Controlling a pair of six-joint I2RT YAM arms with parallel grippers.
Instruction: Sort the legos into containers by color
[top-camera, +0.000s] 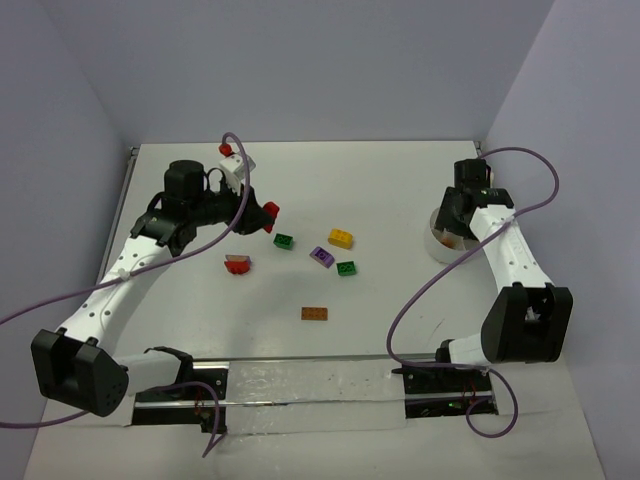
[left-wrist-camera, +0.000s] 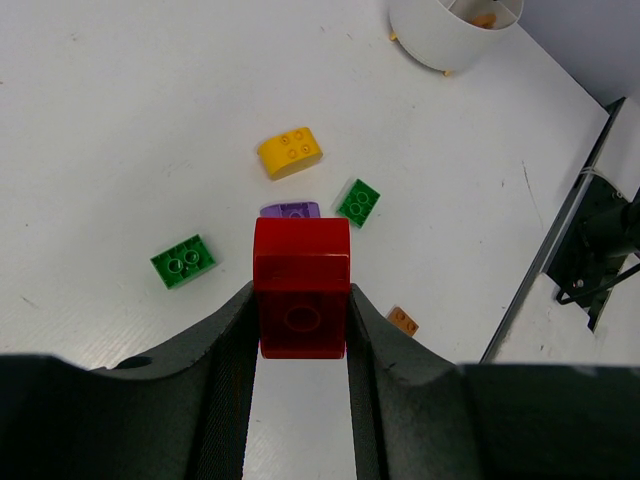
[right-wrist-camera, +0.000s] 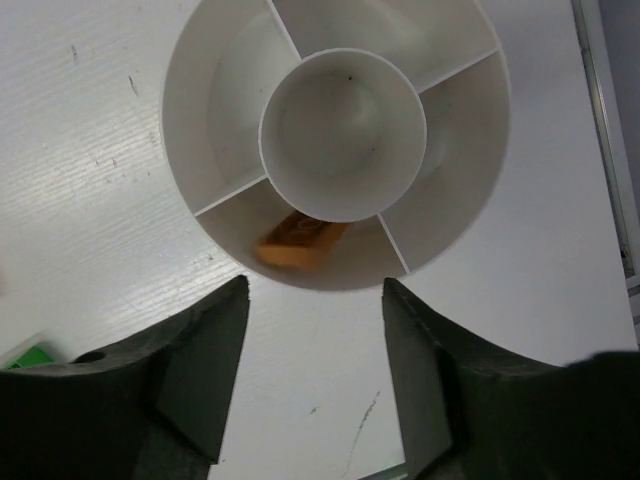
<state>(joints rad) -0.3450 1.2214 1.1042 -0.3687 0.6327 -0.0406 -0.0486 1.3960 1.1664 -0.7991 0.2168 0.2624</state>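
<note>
My left gripper (left-wrist-camera: 301, 300) is shut on a red lego (left-wrist-camera: 301, 285), held above the table at back left (top-camera: 268, 214). A second red lego (top-camera: 238, 265) lies below it on the table. Two green legos (top-camera: 283, 240) (top-camera: 346, 268), a purple one (top-camera: 321, 255), a yellow one (top-camera: 340, 238) and an orange-brown one (top-camera: 315, 313) lie mid-table. My right gripper (right-wrist-camera: 315, 290) hangs open and empty over the white divided container (right-wrist-camera: 172, 100), which stands at the right (top-camera: 437, 243). An orange lego (right-wrist-camera: 298, 241), blurred, is in its nearest wedge.
The container's round centre well (right-wrist-camera: 342, 130) and the other wedges show nothing inside. Purple cables loop from both arms (top-camera: 420, 290). A metal rail (top-camera: 310, 385) runs along the near edge between the arm bases. Walls close in the table on three sides.
</note>
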